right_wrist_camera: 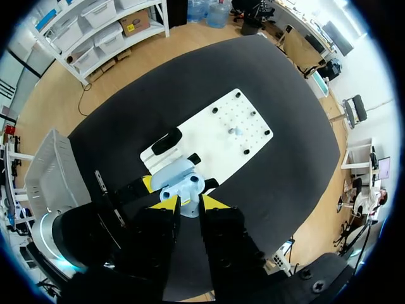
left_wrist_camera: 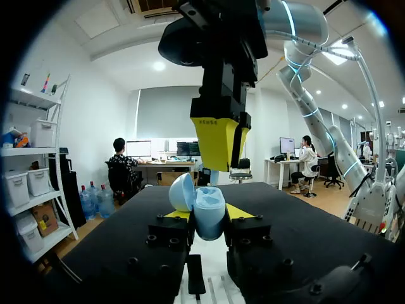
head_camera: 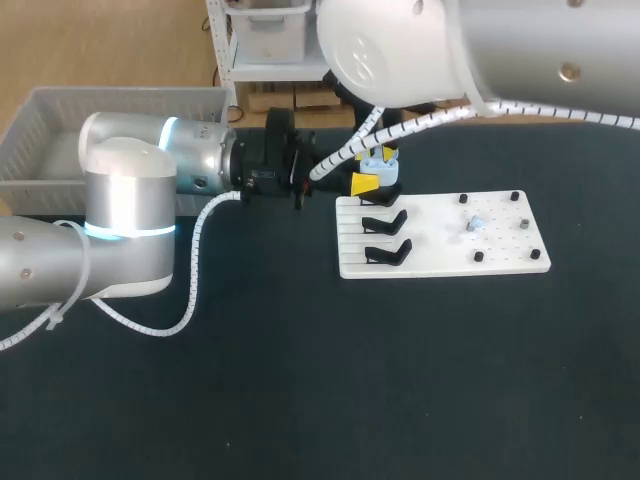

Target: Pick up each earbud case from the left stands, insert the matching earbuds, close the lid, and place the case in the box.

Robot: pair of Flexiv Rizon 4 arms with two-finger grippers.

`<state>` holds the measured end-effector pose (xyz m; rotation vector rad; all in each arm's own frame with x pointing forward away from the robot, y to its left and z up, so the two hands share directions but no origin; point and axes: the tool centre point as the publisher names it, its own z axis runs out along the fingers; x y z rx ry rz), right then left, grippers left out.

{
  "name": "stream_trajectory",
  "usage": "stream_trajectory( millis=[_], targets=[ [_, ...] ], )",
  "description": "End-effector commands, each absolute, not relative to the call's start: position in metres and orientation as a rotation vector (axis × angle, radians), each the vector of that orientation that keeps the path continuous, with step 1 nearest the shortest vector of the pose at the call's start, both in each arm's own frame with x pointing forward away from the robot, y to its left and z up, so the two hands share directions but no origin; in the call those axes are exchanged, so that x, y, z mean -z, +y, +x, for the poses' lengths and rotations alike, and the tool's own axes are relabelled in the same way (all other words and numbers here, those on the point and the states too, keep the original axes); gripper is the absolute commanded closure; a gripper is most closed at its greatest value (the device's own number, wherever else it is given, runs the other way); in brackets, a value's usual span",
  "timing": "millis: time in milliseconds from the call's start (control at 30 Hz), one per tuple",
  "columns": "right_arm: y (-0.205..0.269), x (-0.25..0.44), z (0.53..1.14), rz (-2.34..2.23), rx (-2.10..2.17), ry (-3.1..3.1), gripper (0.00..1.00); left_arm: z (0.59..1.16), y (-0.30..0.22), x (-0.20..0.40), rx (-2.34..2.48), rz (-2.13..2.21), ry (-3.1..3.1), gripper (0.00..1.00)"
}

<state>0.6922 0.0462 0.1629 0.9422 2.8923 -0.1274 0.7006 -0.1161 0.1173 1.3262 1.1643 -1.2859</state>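
While left tool point(left_wrist_camera: 207, 214) grips the case point(left_wrist_camera: 202, 206) over the board point(head_camera: 500, 255) edge, right tool point(right_wrist_camera: 186, 204) holds an earbud above it.

Table point(head_camera: 300, 400): dark, with a white board point(head_camera: 505, 258) right of the middle.
Board: three black stands point(head_camera: 386, 221) on its left part, black pegs point(head_camera: 513, 197) and a small pale earbud point(head_camera: 476, 224) on its right.
Earbud case point(head_camera: 381, 163): light blue, at the board's far left corner.
Left arm point(head_camera: 130, 205): comes in level from the left, its left gripper point(head_camera: 369, 179) at the case.
Right arm point(head_camera: 480, 50): from the upper right, its end over the case.
Box point(head_camera: 35, 120): pale crate, far left.
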Motion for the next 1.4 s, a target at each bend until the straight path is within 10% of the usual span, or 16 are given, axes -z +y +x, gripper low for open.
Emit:
stream_trajectory(
  millis=[33, 967, 1067, 1133, 1300, 1400],
  targets=[
    [0.046, -0.162, 0.696, 0.950, 0.129, 2.898, 1.00, 0.699, -0.116, -0.116, 1.281, 1.322, 1.162, 1.00],
    [0.038, -0.147, 0.700, 0.962, 0.161, 2.911, 1.00, 0.699, -0.116, -0.116, 1.281, 1.322, 1.162, 1.00],
    [0.038, -0.150, 0.698, 0.961, 0.139, 2.907, 0.24, 0.699, -0.116, -0.116, 1.281, 1.322, 1.162, 1.00],
    [0.037, -0.155, 0.694, 0.954, 0.113, 2.904, 0.00, 0.699, -0.116, -0.116, 1.281, 1.322, 1.162, 1.00],
    [0.029, -0.170, 0.673, 0.796, 0.019, 2.874, 0.06, 0.699, -0.116, -0.116, 1.281, 1.322, 1.162, 1.00],
    [0.021, -0.176, 0.661, 0.649, -0.048, 2.838, 0.36, 0.699, -0.116, -0.116, 1.281, 1.322, 1.162, 1.00]
  ],
)
